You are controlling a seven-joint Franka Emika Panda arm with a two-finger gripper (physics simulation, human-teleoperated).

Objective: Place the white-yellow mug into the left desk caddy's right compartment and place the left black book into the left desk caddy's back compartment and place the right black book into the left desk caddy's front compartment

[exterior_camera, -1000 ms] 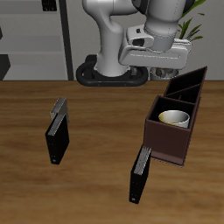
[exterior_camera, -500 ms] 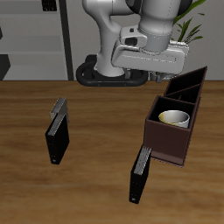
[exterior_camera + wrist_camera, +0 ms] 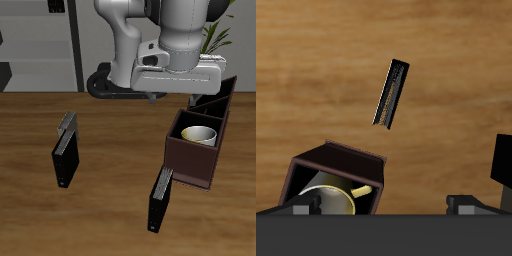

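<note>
No lettering, label, brand or number can be read anywhere: the two black books, the left desk caddy and the white-yellow mug all show plain surfaces, in both views

A wooden table carries the left desk caddy, dark maroon, standing toward one side; a black book stands upright just beside the caddy's near corner; another black book stands well apart across the table.
</note>
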